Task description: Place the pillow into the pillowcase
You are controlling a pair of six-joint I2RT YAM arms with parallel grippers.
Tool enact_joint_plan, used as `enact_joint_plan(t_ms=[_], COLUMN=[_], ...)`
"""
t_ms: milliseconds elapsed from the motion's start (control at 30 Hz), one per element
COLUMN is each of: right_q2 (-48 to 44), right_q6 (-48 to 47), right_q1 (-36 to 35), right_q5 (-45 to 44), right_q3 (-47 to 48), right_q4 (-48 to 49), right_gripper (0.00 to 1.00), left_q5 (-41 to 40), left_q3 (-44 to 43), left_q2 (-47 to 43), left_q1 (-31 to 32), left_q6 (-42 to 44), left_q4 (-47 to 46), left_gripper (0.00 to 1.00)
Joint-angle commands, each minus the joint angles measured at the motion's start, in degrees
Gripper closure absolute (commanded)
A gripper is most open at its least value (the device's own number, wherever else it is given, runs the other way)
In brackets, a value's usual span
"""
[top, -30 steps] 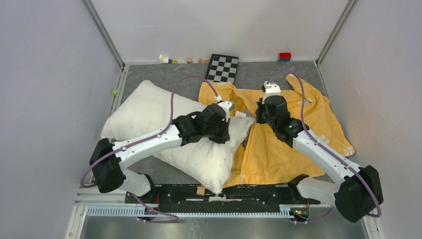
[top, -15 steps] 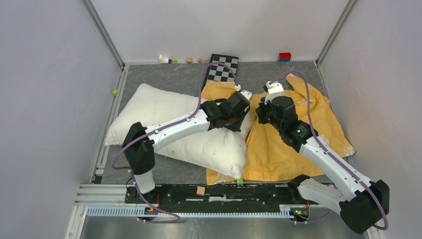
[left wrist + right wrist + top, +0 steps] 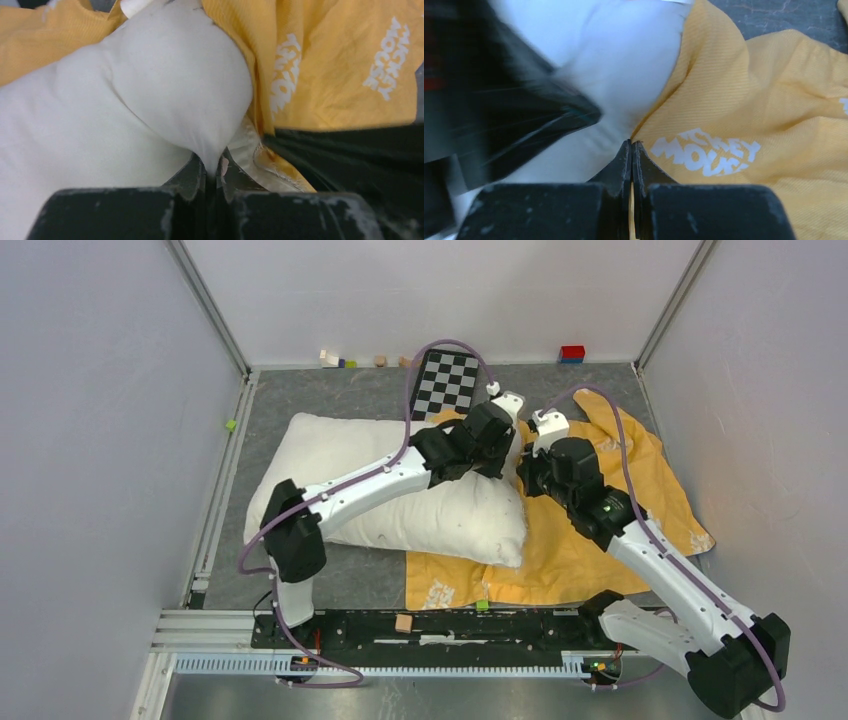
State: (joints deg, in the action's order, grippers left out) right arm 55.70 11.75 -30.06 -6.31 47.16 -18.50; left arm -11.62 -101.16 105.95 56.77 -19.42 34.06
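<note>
The off-white pillow (image 3: 385, 490) lies across the middle of the mat, its right end resting on the orange-yellow pillowcase (image 3: 610, 530). My left gripper (image 3: 510, 460) is shut on a pinch of fabric at the pillow's far right corner; in the left wrist view the jaws (image 3: 216, 170) squeeze white cloth of the pillow (image 3: 125, 100), with the printed pillowcase (image 3: 340, 65) just behind. My right gripper (image 3: 528, 472) is right beside it, shut (image 3: 631, 146) on an edge of the pillowcase (image 3: 749, 100) where it meets the pillow (image 3: 624, 60).
A checkerboard (image 3: 447, 377), small blocks (image 3: 340, 361) and a red block (image 3: 572, 353) line the back wall. A green block (image 3: 230, 425) lies at the left edge. A wooden block (image 3: 404, 623) and a green one (image 3: 481, 605) sit by the front rail. Walls close in both sides.
My left arm has dragged the pillow's corner back and to the right onto the pillowcase, swinging the pillow more level. The right gripper has hardly moved from the pillowcase edge.
</note>
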Motion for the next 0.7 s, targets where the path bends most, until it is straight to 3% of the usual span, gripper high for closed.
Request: enact_joint_plan(t_ms=[0, 233, 300, 433, 667], right_q2=[-1.0, 0.98, 2.35, 3.95, 5.41], right_q6=[-0.84, 0.76, 1.44, 1.82, 2.22], right_q1=[-0.68, -0.66, -0.52, -0.42, -0.3], right_q5=[3.76, 2.73, -1.87, -4.02, -4.83], right_q3=[3.86, 3.82, 4.2, 3.77, 3.73], right_q4=[-3.39, -2.92, -5.46, -6.85, -6.28], right_gripper=[1.0, 1.0, 1.0, 1.0, 1.0], left_q5=[4.74, 5.18, 5.61, 7.51, 11.35], left_q3=[4.63, 8.95, 9.14, 12.57, 18.56], left_q2=[4.78, 10.96, 10.54, 3.18, -13.54], left_q1=[-4.86, -4.65, -4.66, -4.24, -3.29], left_q6=[-2.33, -7.09, -7.56, -7.15, -7.93], left_q4=[-21.0, -25.43, -23.41, -22.33, -14.72], left_gripper=[0.98, 0.97, 0.84, 0.44, 0.21])
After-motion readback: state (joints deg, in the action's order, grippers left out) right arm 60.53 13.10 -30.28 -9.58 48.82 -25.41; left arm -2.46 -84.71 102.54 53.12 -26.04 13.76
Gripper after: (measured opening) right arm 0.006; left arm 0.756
